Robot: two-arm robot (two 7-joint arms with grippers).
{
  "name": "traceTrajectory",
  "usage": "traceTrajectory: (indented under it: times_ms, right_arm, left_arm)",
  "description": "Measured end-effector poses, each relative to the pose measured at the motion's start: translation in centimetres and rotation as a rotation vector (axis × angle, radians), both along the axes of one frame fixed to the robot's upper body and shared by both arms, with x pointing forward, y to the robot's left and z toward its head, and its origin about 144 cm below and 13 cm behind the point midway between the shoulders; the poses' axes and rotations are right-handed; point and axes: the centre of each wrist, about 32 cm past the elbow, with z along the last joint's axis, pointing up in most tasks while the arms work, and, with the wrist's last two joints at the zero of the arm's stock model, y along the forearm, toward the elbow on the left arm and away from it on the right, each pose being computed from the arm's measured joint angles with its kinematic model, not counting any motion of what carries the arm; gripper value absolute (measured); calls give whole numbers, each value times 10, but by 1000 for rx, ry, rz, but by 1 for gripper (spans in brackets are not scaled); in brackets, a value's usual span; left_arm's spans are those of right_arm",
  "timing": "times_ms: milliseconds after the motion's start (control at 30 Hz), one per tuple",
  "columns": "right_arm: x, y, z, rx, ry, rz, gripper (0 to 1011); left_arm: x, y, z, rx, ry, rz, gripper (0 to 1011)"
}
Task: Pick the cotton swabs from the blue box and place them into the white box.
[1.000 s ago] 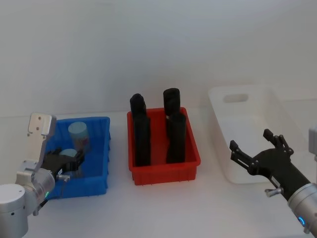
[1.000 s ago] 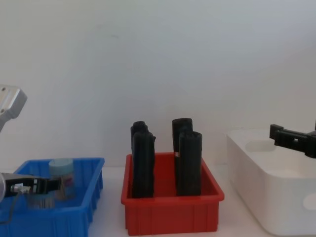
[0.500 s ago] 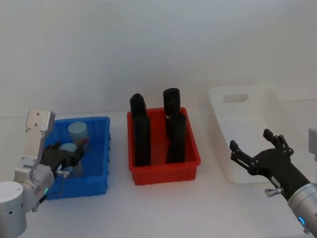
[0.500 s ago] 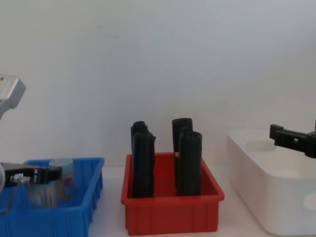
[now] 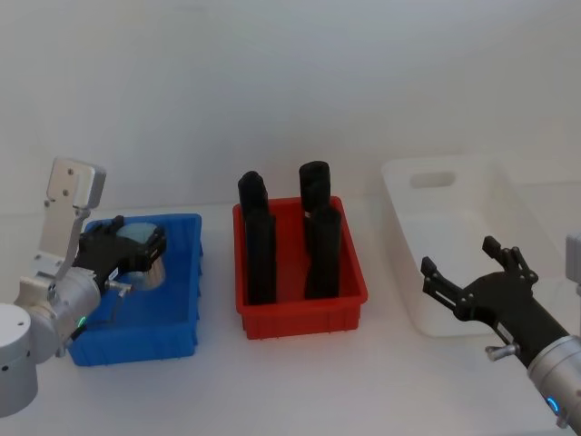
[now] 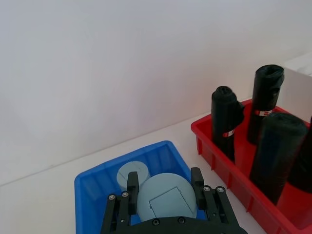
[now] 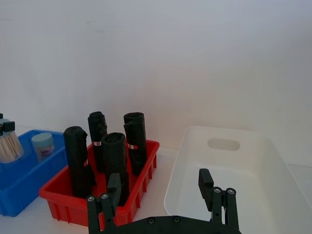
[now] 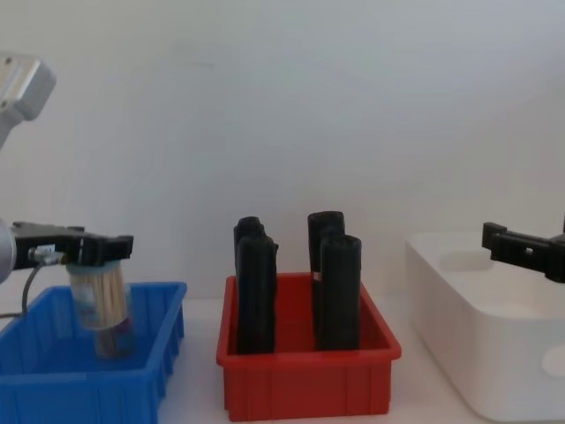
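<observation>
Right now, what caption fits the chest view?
The left gripper holds a cotton swab tub over the blue box.

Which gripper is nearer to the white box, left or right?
Right. The right gripper hangs open at the near end of the white box; the left gripper is far off above the blue box, shut on a tub of cotton swabs.

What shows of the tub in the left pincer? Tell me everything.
The tub is a small clear cylinder packed with tan-stemmed swabs, with a pale blue lid on top. The left pincer is shut on its upper end, one finger on each side. It hangs slightly tilted, lid up, over the blue box, apart from the second tub standing inside.
</observation>
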Motion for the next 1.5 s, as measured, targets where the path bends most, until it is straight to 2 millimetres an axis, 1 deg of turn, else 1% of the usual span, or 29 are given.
traceTrajectory:
  times_ms: [167,267,367,400,500,667,900,1100,1500]
  right_arm:
    - [0,0,0,0,0,0,1001]
    - [0,0,0,0,0,0,1001]
    - [0,0,0,0,0,0,1001]
    - [0,0,0,0,0,0,1001]
    - [0,0,0,0,0,0,1001]
    - [0,0,0,0,0,0,1001]
    - [0,0,0,0,0,0,1001]
    - [0,0,0,0,0,0,1001]
    - [0,0,0,0,0,0,1001]
  left_arm:
    - [-3,-3,18,17,-14,-58,656]
    - [-4,-4,25,24,-12,-86,656]
    - [-6,-7,37,36,-11,-129,656]
    - [-6,-7,37,36,-11,-129,657]
    - [-7,-10,49,47,-5,-181,656]
    - [-7,-16,63,61,7,-255,656]
    - [-7,-25,77,74,18,-344,656]
    - [-6,-37,89,82,28,-442,656]
    - [-5,-49,102,91,37,-527,656]
